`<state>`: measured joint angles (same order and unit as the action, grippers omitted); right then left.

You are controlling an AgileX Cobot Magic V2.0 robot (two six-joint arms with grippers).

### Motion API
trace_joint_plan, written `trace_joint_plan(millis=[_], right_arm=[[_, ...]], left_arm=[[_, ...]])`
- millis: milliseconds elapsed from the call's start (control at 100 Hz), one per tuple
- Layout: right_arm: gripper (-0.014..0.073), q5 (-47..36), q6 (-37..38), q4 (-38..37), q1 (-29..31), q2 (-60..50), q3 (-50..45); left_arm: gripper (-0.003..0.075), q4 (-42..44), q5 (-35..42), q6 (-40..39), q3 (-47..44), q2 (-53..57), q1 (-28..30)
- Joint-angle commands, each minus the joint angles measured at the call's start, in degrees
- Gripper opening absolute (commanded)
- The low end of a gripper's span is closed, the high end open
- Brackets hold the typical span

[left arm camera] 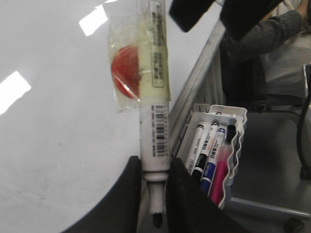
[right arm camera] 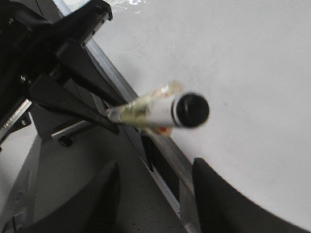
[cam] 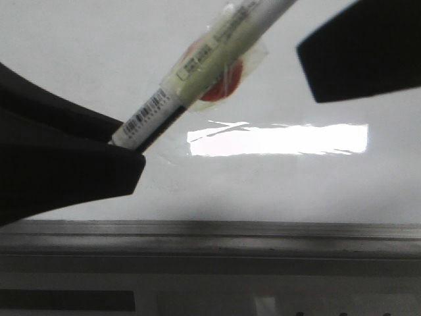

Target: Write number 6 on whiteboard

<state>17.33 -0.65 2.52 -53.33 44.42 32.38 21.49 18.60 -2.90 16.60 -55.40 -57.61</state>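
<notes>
Front view: the left gripper (cam: 128, 155) was clamped on a pen (cam: 210, 62) over the whiteboard (cam: 79, 59).
Left wrist view: the nib pointed down between the fingers (left arm camera: 182, 194); a pen tray (left arm camera: 233, 145) hung beside the frame.
Right wrist view: the right gripper (right arm camera: 155, 191) stood apart, holding nothing. No 6 showed.

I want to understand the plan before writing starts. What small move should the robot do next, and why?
Probably the right gripper should close on the marker pen's free rear end to take it over, then the left gripper can let go. The left gripper is shut on the pen near the tip, the tip is off the board, and no digit is visible on the white surface. The right gripper is open and holds nothing.
</notes>
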Motion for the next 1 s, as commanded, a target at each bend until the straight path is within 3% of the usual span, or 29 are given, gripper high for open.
trace_joint_plan(millis=[0,310,410,520,610,680,780,880,990], right_arm=[[0.0340,-4.49,-0.46,3.00,-0.48,1.55,3.55],[0.0318,-6.59,-0.46,6.88,-0.48,2.60,3.56],[0.0188,-6.45,-0.46,7.10,-0.48,2.60,3.56],[-0.0076,-5.96,-0.46,7.10,-0.48,2.60,3.56],[-0.0063,-5.17,-0.46,7.10,-0.48,2.64,3.56],[-0.0063,-4.88,-0.46,7.10,-0.48,2.64,3.56],[-0.0063,-4.61,-0.46,7.10,-0.48,2.64,3.56],[-0.0063,-4.61,-0.46,7.27,-0.48,2.64,3.56],[-0.0063,-4.61,-0.32,8.05,-0.48,2.64,3.56]], left_arm=[[-0.0020,-0.10,4.56,-0.66,1.94,0.78,-1.94],[-0.0020,-0.10,4.06,-0.66,1.48,0.67,-5.23],[-0.0020,-0.10,4.08,-0.66,1.48,0.67,-5.23],[-0.0020,-0.10,4.08,-0.66,1.48,0.67,-5.23],[-0.0007,-0.10,4.08,-0.66,1.48,0.67,-5.23],[0.0064,-0.10,4.08,-0.66,1.48,0.67,-5.23],[0.0277,-0.68,4.08,-0.66,1.48,0.81,-5.23],[0.0444,-8.16,3.86,-0.66,1.48,1.71,-4.62],[0.0460,-10.31,2.85,-0.66,1.48,4.49,-3.06]])
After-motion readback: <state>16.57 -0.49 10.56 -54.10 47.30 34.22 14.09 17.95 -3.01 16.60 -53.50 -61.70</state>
